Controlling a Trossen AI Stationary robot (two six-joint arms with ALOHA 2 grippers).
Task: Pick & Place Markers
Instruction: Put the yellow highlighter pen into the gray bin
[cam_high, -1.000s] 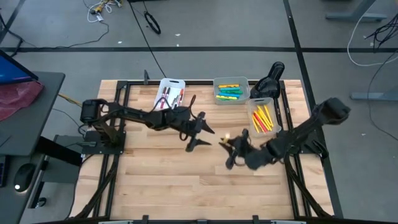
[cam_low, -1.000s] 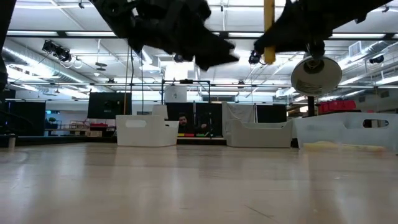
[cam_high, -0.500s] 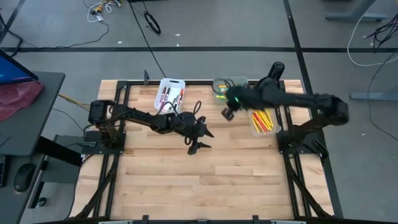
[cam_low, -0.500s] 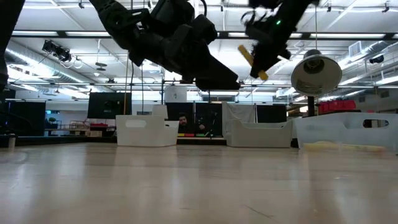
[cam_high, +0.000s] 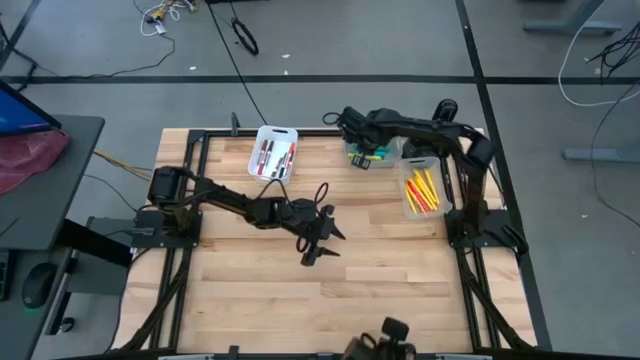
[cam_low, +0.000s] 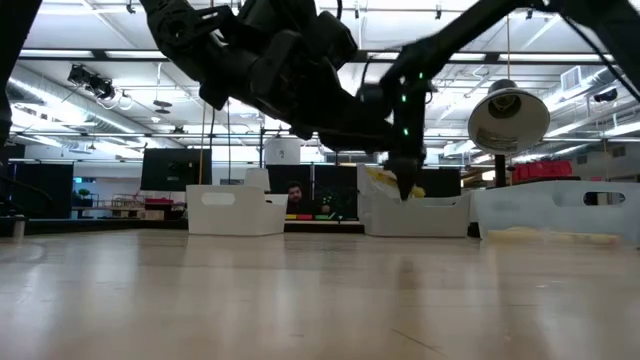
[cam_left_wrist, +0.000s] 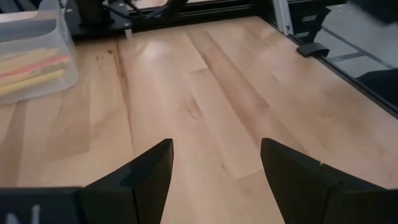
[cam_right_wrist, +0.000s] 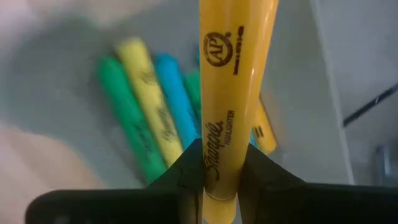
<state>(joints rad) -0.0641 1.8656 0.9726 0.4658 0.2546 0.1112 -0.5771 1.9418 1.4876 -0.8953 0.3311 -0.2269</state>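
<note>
In the high view we see our right gripper (cam_high: 358, 128) at the upper middle of the frame, over the middle bin (cam_high: 372, 132) at the table's (cam_high: 260, 290) far edge. Its fingers are clamped on a yellow highlighter (cam_right_wrist: 231, 93), which in the right wrist view stands straight up the middle of the picture from between the two fingers (cam_right_wrist: 186, 168). Below it, inside the bin, lie green, yellow and blue highlighters (cam_right_wrist: 146, 121) side by side. In the low view the highlighter shows as a yellow spot (cam_low: 390, 180) just above the bin's rim. Our left gripper (cam_high: 322, 232) hangs at the centre of the high view over bare wood, its fingers (cam_left_wrist: 149, 174) spread wide with nothing between them. At the right of the high view a clear bin (cam_high: 424, 190) holds yellow and red markers; at the upper left of the table a white bin (cam_high: 273, 152) holds thin dark and red ones.
</note>
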